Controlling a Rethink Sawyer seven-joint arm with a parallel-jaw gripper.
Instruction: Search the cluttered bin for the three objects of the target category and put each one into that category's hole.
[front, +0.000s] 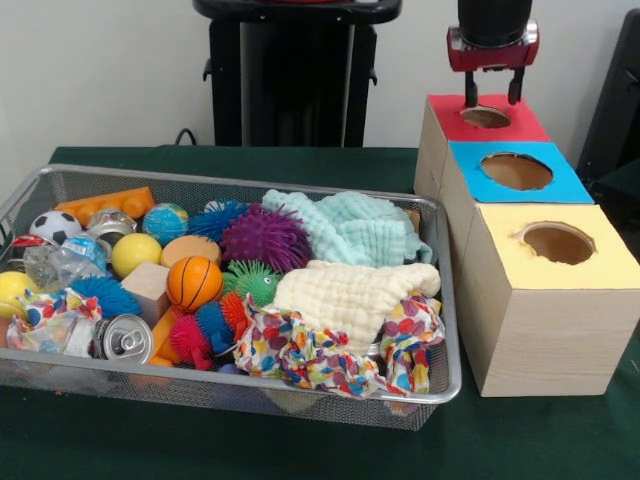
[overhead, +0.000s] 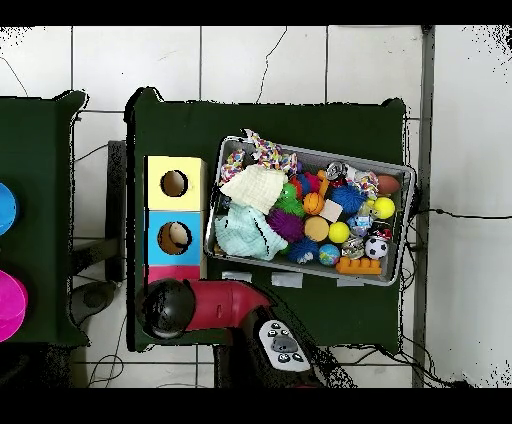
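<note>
the cluttered bin (front: 60, 385) sits heaped with balls and cloths, no plush animal showing among them. the gripper (front: 492, 95) hangs just over the red hole (front: 487, 117), fingers spread and empty, seemingly for a drop. overhead, the arm (overhead: 215, 303) hides that box; the front view shows it.

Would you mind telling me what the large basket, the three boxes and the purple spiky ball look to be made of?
The large shallow silver basket looks like fine metal wire mesh: see-through walls and a shiny rim. The three pale boxes appear to be plywood, with visible grain on the sides and matte painted tops. The purple spiky ball seems to be soft rubber, judging by its thin dense spikes.
</note>
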